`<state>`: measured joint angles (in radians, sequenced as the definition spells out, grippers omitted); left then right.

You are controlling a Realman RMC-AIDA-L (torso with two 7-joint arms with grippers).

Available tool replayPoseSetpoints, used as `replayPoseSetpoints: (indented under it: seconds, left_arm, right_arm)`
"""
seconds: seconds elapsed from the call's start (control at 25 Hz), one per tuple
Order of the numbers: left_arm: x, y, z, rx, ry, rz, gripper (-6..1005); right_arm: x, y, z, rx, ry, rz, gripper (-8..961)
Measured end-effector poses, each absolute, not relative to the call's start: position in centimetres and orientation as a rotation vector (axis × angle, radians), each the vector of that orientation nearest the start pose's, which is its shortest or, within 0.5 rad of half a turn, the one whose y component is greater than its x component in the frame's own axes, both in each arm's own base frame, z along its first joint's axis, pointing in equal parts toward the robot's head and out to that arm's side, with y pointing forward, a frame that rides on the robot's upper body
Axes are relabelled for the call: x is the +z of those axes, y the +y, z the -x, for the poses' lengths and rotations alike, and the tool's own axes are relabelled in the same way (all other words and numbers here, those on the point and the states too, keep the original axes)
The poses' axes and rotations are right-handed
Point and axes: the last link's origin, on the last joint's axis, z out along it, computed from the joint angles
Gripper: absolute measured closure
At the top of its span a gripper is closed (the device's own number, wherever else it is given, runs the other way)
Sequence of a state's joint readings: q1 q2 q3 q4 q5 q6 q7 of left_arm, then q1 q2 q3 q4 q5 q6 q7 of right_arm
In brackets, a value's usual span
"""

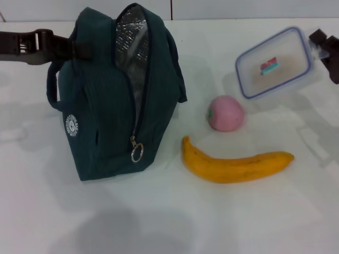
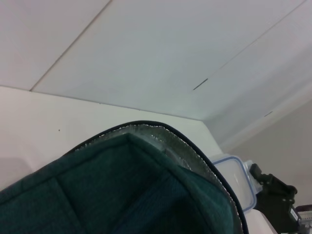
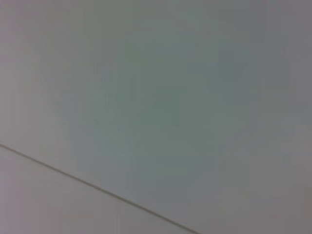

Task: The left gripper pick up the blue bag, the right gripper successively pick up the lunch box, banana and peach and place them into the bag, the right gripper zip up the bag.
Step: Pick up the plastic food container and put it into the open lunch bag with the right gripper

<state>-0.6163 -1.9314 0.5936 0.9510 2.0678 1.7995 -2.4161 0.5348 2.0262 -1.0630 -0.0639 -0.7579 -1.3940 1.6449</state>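
Right gripper (image 1: 321,46) clamps lunch box (image 1: 273,63) aloft; left gripper (image 1: 74,47) grips blue bag (image 1: 106,106).

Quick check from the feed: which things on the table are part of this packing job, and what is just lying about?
Job:
blue bag, unzipped, left gripper at its handle
lunch box, tilted, right gripper at its edge
banana
peach

Lying about:
nothing visible on the white table

Teal-blue bag (image 1: 111,106) with silver lining, pink peach (image 1: 226,113), yellow-orange banana (image 1: 235,165), blue-rimmed clear lunch box (image 1: 274,62).
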Motion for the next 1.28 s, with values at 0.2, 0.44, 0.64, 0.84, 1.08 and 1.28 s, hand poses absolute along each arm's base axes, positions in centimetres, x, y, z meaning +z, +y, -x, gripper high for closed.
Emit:
replayPoseSetpoints:
  seconds: [0.2, 0.44, 0.64, 0.84, 1.08, 1.28]
  left_arm:
    - [11.0, 36.0, 22.5, -0.713, -1.559, 2.503, 961]
    - [10.8, 36.1, 22.2, -0.718, -1.557, 2.510, 961]
    - [10.5, 36.2, 22.0, -0.725, -1.572, 2.514, 961]
    - [10.1, 36.5, 21.6, -0.735, -1.585, 2.529, 961]
    - [10.2, 36.7, 21.3, -0.739, -1.574, 2.536, 961]
    - [10.2, 36.9, 20.9, -0.743, -1.558, 2.549, 961]
  right_arm:
    - [1.0, 34.0, -28.9, 1.700, 1.535, 1.609, 856]
    - [1.5, 33.9, -28.8, 1.755, 1.540, 1.580, 856]
    - [2.6, 33.9, -28.1, 1.880, 1.525, 1.545, 856]
    - [3.5, 34.4, -26.7, 1.992, 1.493, 1.558, 856]
    - [4.2, 36.1, -23.2, 2.124, 1.453, 1.644, 857]
    - [4.3, 38.0, -19.5, 2.202, 1.419, 1.752, 857]
